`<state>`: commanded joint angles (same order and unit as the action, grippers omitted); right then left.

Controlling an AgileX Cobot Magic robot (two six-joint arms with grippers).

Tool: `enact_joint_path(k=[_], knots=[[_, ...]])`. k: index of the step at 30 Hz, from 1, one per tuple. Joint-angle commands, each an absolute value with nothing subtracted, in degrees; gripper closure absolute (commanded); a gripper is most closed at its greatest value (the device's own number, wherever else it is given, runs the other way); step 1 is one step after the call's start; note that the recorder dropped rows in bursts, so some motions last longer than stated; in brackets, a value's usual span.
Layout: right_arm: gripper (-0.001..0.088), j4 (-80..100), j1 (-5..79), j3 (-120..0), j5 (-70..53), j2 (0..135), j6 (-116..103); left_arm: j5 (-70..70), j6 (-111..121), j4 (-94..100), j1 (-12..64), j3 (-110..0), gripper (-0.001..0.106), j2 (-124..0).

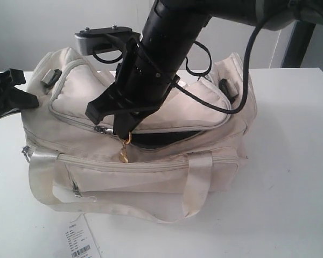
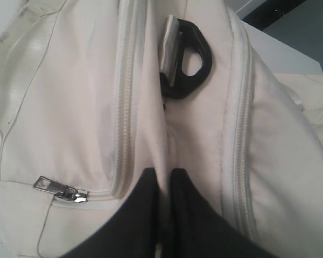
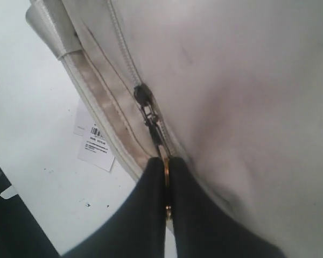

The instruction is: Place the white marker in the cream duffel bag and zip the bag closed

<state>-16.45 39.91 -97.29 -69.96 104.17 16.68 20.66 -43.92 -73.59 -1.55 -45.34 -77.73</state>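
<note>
The cream duffel bag [image 1: 167, 177] lies on the white table [image 1: 290, 161]. My right gripper [image 1: 121, 130] reaches across its top and is shut on the grey zipper pull [image 3: 151, 115]. A gold ring shows between its fingers [image 3: 145, 188], and the gold charm [image 1: 124, 153] hangs below. Beside it a stretch of the main zip gapes, showing dark lining [image 1: 167, 138]. My left gripper [image 1: 22, 92] is at the bag's left end, shut on a fold of cream fabric [image 2: 165, 145] between two zip lines. The white marker is out of view.
A white paper barcode tag [image 1: 81, 242] lies on the table in front of the bag. A black plastic strap buckle [image 2: 187, 59] and a small grey side zip pull [image 2: 59, 189] sit close to the left fingers. Shiny strap handles [image 1: 196, 188] drape over the front pocket.
</note>
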Motion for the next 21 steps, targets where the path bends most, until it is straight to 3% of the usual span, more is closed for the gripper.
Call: enact_joint_path(k=[21], knots=[[0.0868, -14.3, 39.9, -97.3, -70.0, 102.9, 16.7, 20.7, -43.9, -73.6, -1.6, -45.3, 0.105, -77.7]])
